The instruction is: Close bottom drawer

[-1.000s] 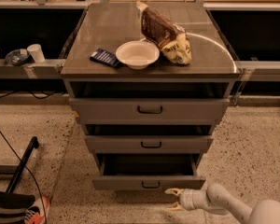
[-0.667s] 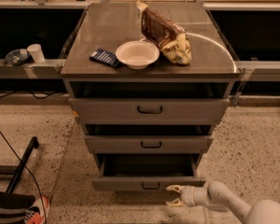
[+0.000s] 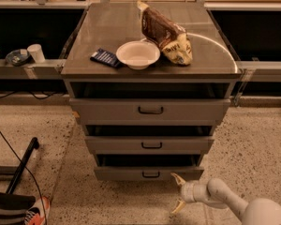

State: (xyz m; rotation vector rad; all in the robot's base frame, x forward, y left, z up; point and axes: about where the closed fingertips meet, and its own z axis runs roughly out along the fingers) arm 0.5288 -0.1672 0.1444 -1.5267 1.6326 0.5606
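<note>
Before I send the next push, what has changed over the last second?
The bottom drawer has slid partway in, though a gap remains. The gripper, fingers open, has edged in, low by the drawer's right front corner. The bowl and bag on top have not moved.

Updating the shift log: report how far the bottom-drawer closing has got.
Done: the bottom drawer has slid partway in. The bottom drawer stands pulled out, with a dark gap behind its front panel. In hand: the gripper, fingers open, sits just in front of the drawer's right end, its upper fingertip near the panel; contact cannot be told. Left: push the drawer in flush.
</note>
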